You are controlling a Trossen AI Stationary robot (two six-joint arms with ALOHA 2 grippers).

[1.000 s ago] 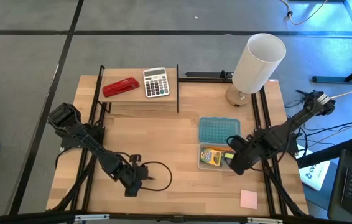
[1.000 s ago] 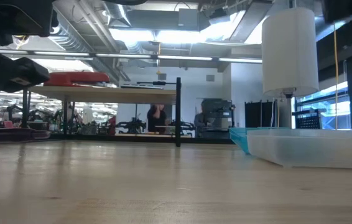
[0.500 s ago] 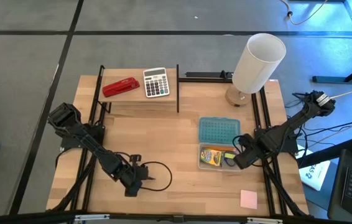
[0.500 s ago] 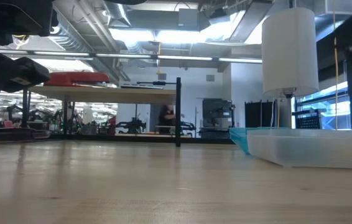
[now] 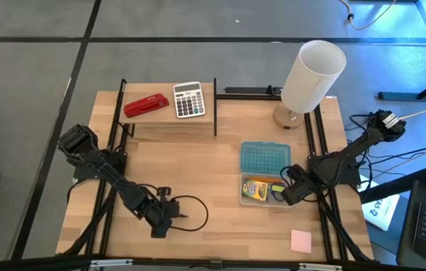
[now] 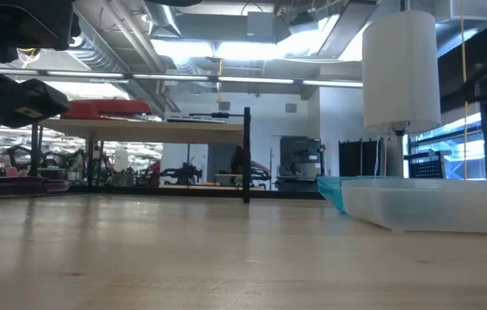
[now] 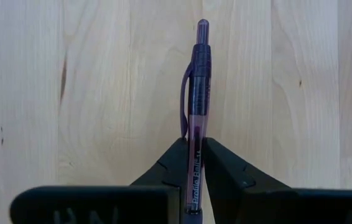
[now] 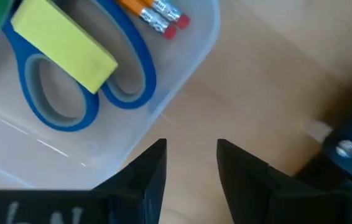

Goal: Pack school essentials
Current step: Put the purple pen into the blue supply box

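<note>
Wooden tabletop [image 5: 198,173] carries, at far right, a tall white cylinder lamp [image 5: 312,74] on a round base; far left a raised shelf [image 5: 169,114] holds a red stapler [image 5: 146,105] and beside it a grey calculator [image 5: 189,99]. Right of centre lies a clear plastic case [image 5: 264,190] with its blue lid [image 5: 266,158] folded open on the far side. Inside the case: small yellow-green crayon box [image 5: 256,188]; right wrist view shows blue-handled scissors [image 8: 89,93] with a yellow block [image 8: 64,45] lying across the handle loops, and orange pencils [image 8: 154,15], eraser ends toward the case wall. Pink square note pad [image 5: 300,241] sits alone on the tabletop near the right front corner, well apart from the case. Left arm reaches toward the near left part of the tabletop; left gripper [image 5: 165,214] is low over the wood, a black cable loop [image 5: 190,211] just beside it. Left wrist view: its fingers [image 7: 163,168] are pinching a dark purple pen [image 7: 198,93] by the lower barrel, pen pointing straight ahead with clip end away, bare wood beneath. Right gripper [image 5: 288,192] hangs at the right edge of the case; right wrist view shows its fingers [image 8: 148,171] spread with a clear gap, holding nothing, above the case corner and adjacent wood.
</note>
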